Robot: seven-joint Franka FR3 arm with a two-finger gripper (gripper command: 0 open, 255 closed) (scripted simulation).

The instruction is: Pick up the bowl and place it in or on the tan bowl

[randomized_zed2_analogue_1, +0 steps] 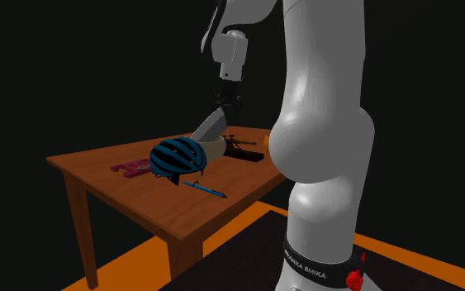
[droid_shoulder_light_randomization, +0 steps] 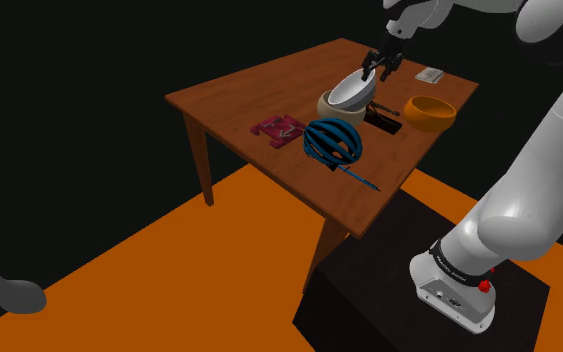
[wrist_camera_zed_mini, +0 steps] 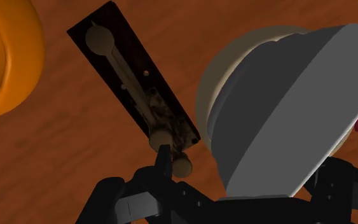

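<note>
A grey-white bowl (droid_shoulder_light_randomization: 352, 90) (randomized_zed2_analogue_1: 210, 126) (wrist_camera_zed_mini: 285, 127) leans steeply tilted inside the tan bowl (droid_shoulder_light_randomization: 327, 105) (randomized_zed2_analogue_1: 216, 150) (wrist_camera_zed_mini: 217, 83) on the brown table (droid_shoulder_light_randomization: 239, 95). My black gripper (droid_shoulder_light_randomization: 379, 68) (randomized_zed2_analogue_1: 229, 103) (wrist_camera_zed_mini: 248, 164) hangs at the tilted bowl's raised rim. In the wrist view its fingers stand apart on either side of that rim, and a gap shows between the one finger (wrist_camera_zed_mini: 165, 162) and the bowl. The gripper is open.
An orange bowl (droid_shoulder_light_randomization: 429, 112) (wrist_camera_zed_mini: 6, 57) and a dark board with a wooden tool (droid_shoulder_light_randomization: 382, 111) (wrist_camera_zed_mini: 133, 83) lie beside the tan bowl. A blue helmet (droid_shoulder_light_randomization: 333, 140) (randomized_zed2_analogue_1: 177, 157), a blue pen (droid_shoulder_light_randomization: 361, 181), a pink object (droid_shoulder_light_randomization: 279, 128) and a small white item (droid_shoulder_light_randomization: 429, 75) share the table.
</note>
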